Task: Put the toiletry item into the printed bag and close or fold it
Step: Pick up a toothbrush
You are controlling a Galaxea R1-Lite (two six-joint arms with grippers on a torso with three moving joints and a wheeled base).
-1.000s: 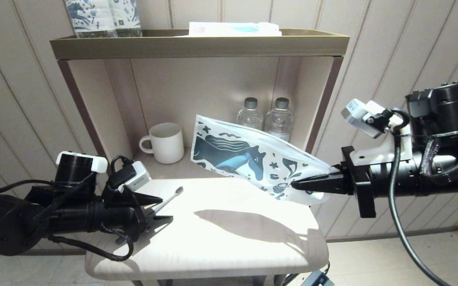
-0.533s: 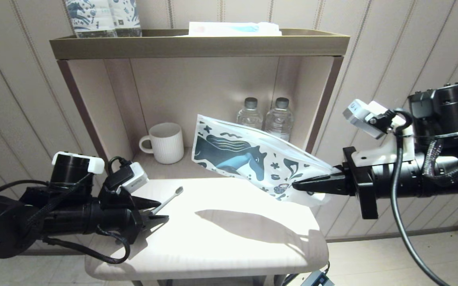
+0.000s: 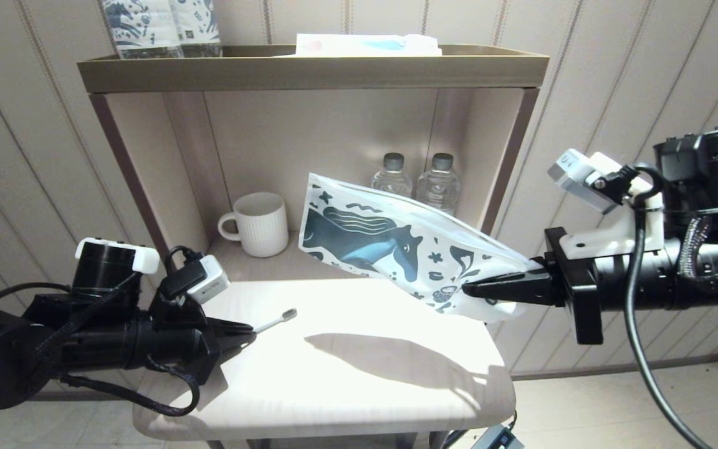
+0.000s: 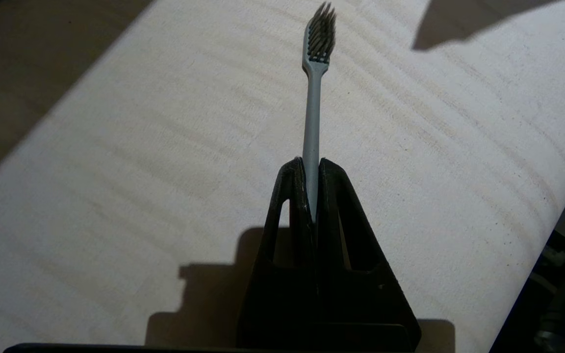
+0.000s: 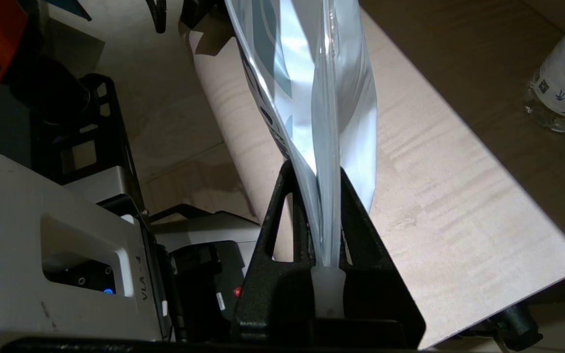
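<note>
Toothbrush [image 3: 276, 321] is gripped at its handle by the left gripper [image 3: 248, 328] fingers above the tabletop [image 3: 359, 380]; printed bag [image 3: 396, 246] is held clamped by the right gripper [image 3: 472, 290].

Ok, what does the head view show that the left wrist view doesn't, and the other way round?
Only the head view shows the right tool shut on the printed bag, held above the table, plus the white mug and two water bottles in the shelf. Only the left wrist view shows the dark bristles close up and the handle pinched between the fingers. Both show the left tool shut on the toothbrush over the pale table.
</note>
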